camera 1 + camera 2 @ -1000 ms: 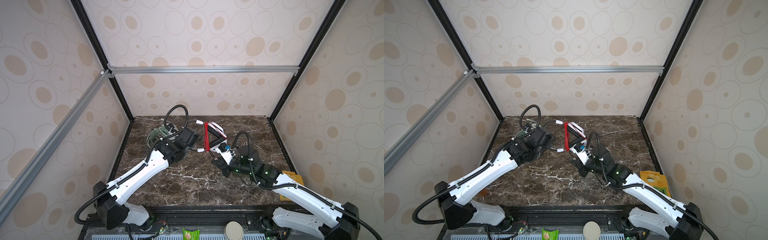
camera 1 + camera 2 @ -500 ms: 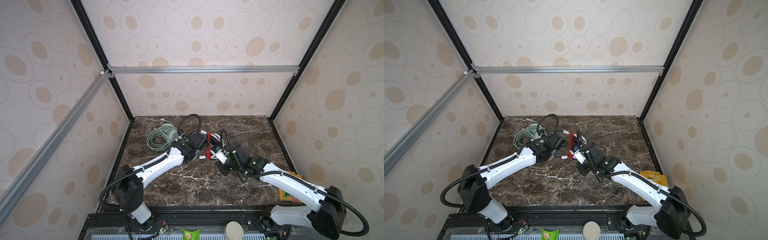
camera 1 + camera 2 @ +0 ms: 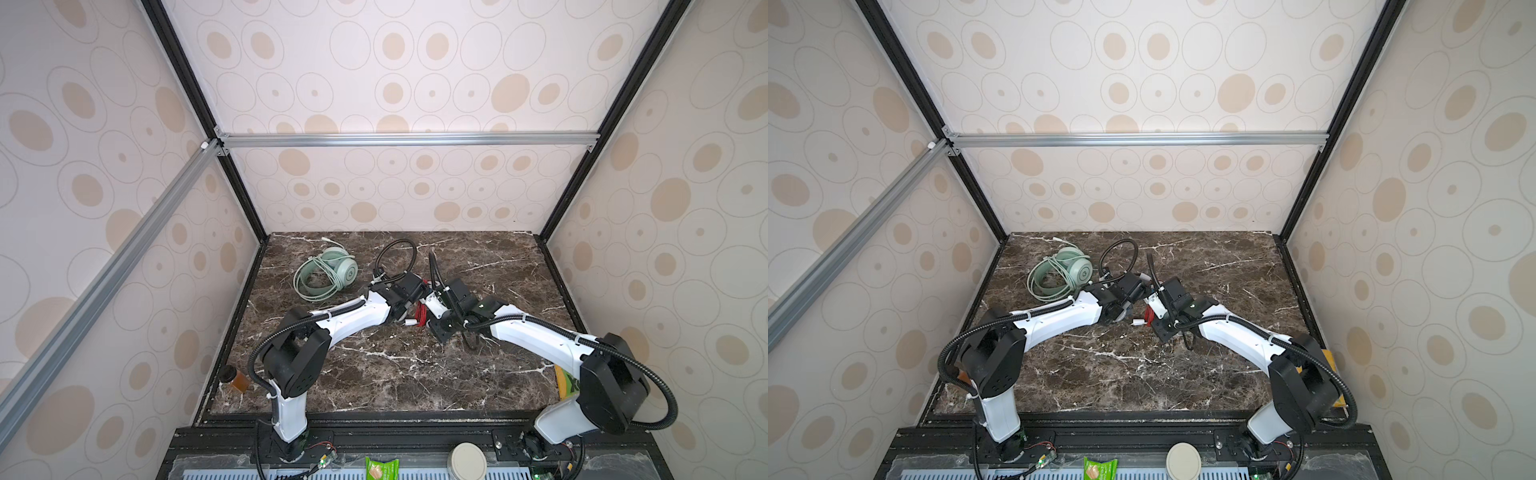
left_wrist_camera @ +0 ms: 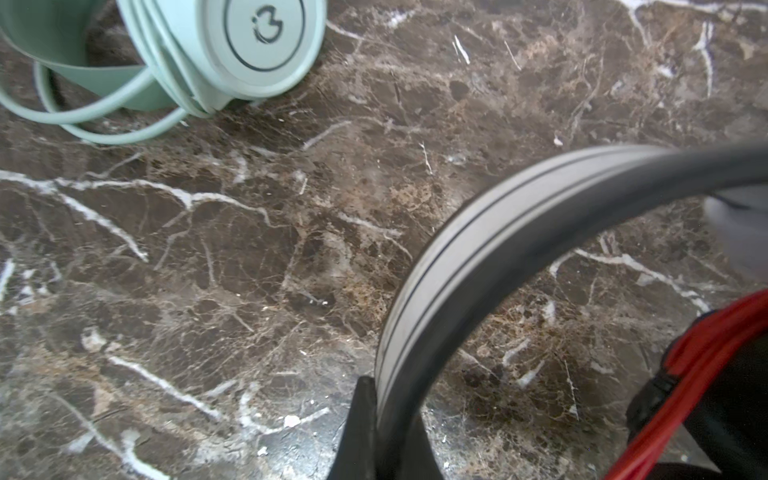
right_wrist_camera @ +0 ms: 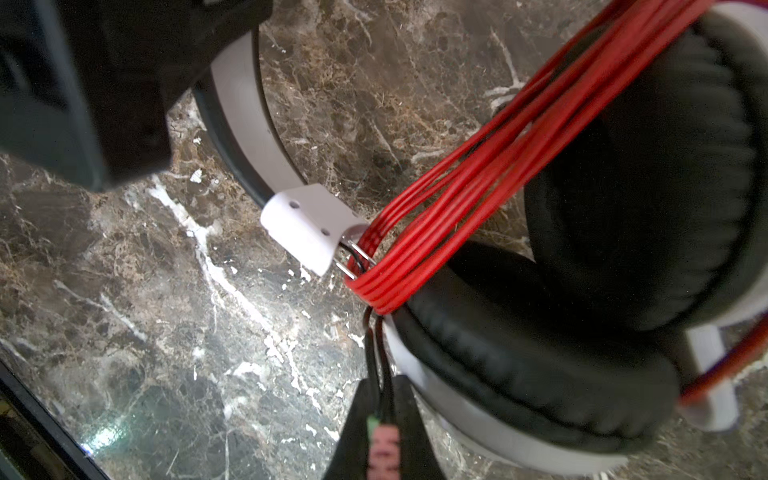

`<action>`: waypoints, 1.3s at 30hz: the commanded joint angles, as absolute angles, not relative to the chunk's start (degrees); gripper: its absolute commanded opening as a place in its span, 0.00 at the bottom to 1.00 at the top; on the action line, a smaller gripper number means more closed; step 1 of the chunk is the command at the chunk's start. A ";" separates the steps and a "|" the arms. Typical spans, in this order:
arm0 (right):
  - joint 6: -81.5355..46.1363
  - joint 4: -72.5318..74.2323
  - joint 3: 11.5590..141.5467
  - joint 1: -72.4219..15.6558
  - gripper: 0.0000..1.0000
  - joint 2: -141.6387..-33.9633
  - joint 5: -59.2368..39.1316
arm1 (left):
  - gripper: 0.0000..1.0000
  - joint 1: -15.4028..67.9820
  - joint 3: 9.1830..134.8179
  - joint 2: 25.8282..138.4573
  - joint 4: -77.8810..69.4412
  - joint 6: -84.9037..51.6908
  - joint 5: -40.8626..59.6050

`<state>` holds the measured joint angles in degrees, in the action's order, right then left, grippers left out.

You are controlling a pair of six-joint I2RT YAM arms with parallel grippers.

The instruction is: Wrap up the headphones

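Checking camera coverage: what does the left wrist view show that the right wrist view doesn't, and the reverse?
Only left wrist: the mint-green headset with its pale green cable. Only right wrist: the right tool shut on the plugs. Both: the white headband, the red cable, the black earpads, the marble table.

Cream walls (image 3: 415,199) with tan ovals enclose a dark marble counter (image 3: 395,374) veined white. Black posts (image 3: 239,187) rise from its far corners, joined above by a silver rail (image 3: 407,139).
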<state>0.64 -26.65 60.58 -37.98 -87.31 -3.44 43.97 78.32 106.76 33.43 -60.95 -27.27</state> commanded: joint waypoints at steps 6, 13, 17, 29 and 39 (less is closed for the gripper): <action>-0.66 -24.99 64.34 -36.79 0.01 -89.25 -4.70 | 0.00 43.50 80.15 111.30 31.86 -57.93 -24.95; -1.01 -24.91 63.77 -35.78 0.00 -90.50 -4.13 | 0.00 42.75 79.68 113.79 30.58 -55.83 -22.61; -1.38 -24.17 62.73 -34.83 0.00 -90.35 -3.70 | 0.00 42.20 78.34 115.17 26.49 -52.92 -20.16; -1.10 -23.38 61.17 -32.52 0.00 -90.37 -2.72 | 0.06 39.70 77.24 118.48 20.86 -49.75 -14.45; -1.28 -23.94 61.10 -32.32 0.00 -90.23 -3.67 | 0.38 39.39 74.83 115.43 18.06 -48.40 -12.14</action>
<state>-1.23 -25.19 60.73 -32.77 -90.89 -4.12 39.83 76.20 116.57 17.04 -49.74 -12.69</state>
